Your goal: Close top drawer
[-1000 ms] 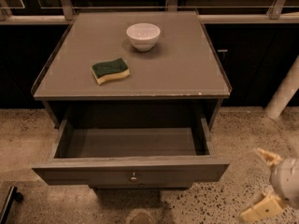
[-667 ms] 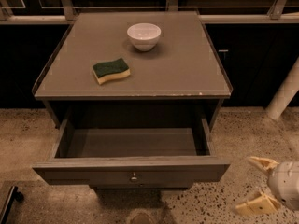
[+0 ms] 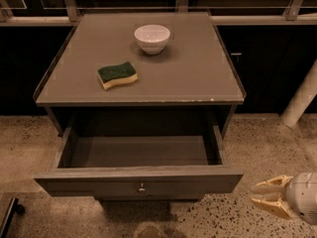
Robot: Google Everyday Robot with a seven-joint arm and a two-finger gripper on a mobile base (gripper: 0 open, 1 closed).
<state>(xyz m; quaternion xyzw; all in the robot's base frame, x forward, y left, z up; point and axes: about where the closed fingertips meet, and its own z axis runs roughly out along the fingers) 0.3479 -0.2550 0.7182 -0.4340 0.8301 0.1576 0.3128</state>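
The top drawer (image 3: 138,181) is pulled out wide from the grey cabinet (image 3: 188,83). Its flat grey front faces me with one small round metal knob (image 3: 141,187) at the centre, and its inside (image 3: 138,151) looks empty. My gripper (image 3: 255,193), pale cream on a white wrist, is at the lower right, just right of the drawer front's right end and slightly below it. It does not touch the drawer.
A white bowl (image 3: 152,37) and a green and yellow sponge (image 3: 118,75) lie on the cabinet top. A white post (image 3: 302,98) leans at the right. Speckled floor (image 3: 257,143) surrounds the cabinet. A dark object (image 3: 7,214) sits at the lower left.
My gripper has moved left, closer to the right end of the drawer front. The drawer has not moved.
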